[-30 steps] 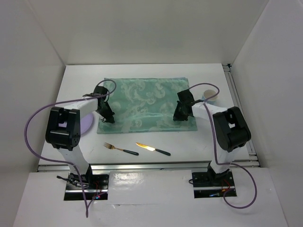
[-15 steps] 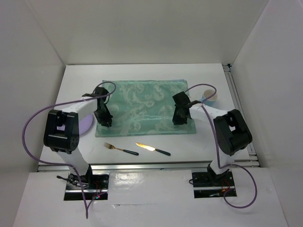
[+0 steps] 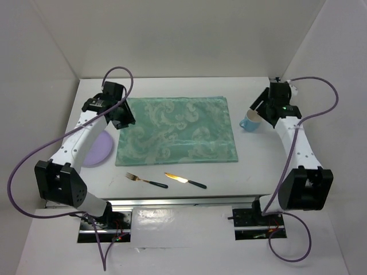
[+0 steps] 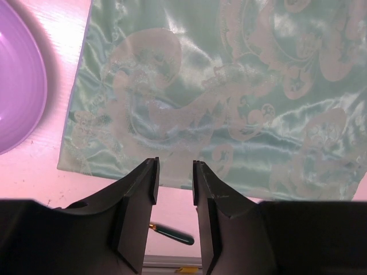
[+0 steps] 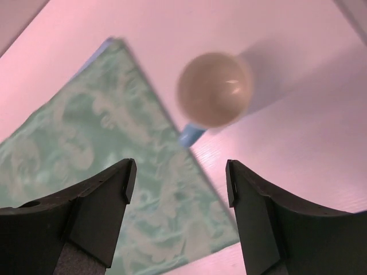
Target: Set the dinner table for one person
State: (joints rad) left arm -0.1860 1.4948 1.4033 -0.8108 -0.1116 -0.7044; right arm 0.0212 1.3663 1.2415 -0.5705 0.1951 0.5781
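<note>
On the white dinner table (image 3: 261, 166) a teal patterned cloth (image 3: 175, 130) lies flat. My left gripper (image 3: 124, 118) hovers over the cloth's left part, toward its near edge, open, with nothing between its fingers. From the left wrist I look down on the cloth (image 4: 229, 97), a purple plate (image 4: 17, 97) and a dark utensil handle (image 4: 172, 234). My right gripper (image 3: 261, 107) hangs open and empty above a blue cup (image 3: 250, 121). The right wrist view shows the cup (image 5: 215, 89) ahead of the gripper (image 5: 180, 183) and beside the cloth (image 5: 114, 189).
The purple plate (image 3: 97, 150) lies left of the cloth. A fork (image 3: 146, 180) and a knife (image 3: 184, 180) lie near the front edge, below the cloth. White walls enclose the table on three sides, and a metal rail (image 3: 172, 200) runs along the near edge.
Both grippers have let go of the cloth's near corners and opened. Both arms rose, the left almost straight up, the right swinging over the cup.
</note>
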